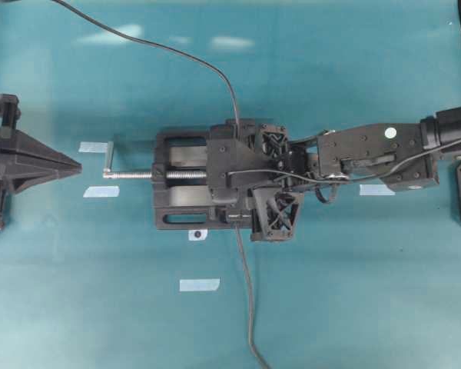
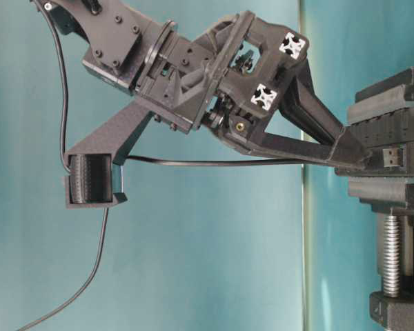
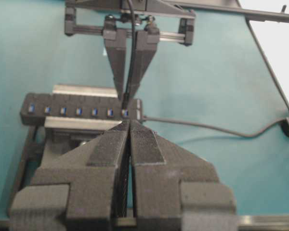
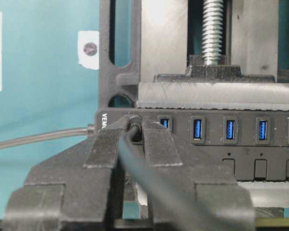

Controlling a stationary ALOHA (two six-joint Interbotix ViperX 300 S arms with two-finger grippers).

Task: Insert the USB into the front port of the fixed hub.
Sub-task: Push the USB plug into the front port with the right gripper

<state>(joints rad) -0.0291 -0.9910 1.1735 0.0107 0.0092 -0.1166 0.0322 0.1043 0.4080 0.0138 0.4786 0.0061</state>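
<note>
Right gripper (image 4: 135, 137): black two-finger claw with ribbed pads, nearest in its own wrist view; jaws drawn narrow, pinching the small black rectangular USB plug (image 4: 133, 121) with its long thin dark-grey cable (image 4: 149, 178) trailing back between the fingers.
USB position: tip at the end socket of the hub, beside the white print; whether it is seated or only touching cannot be told (the fingers cover the joint).
Hub: long narrow black bar hub (image 4: 241, 154) with a row of blue sockets and small black buttons, clamped flat in the vise near the table's middle.
Vise: bulky black bench vise (image 1: 184, 184) with a silver screw crank (image 1: 127, 174) pointing toward the table's left edge.
Left gripper (image 1: 58, 163): black claw at the left edge, well apart from the vise; pads pressed together, holding nothing.
Table: teal surface (image 1: 353, 292) with pale tape marks.
Risk, misalignment: a tilted plug would jam on the socket rim; a push could bend it.
Risk, slip: the narrow pinch may let the plug slide back between the pads.
Risk, cable: drag from the draped cable could twist the plug off line.
</note>
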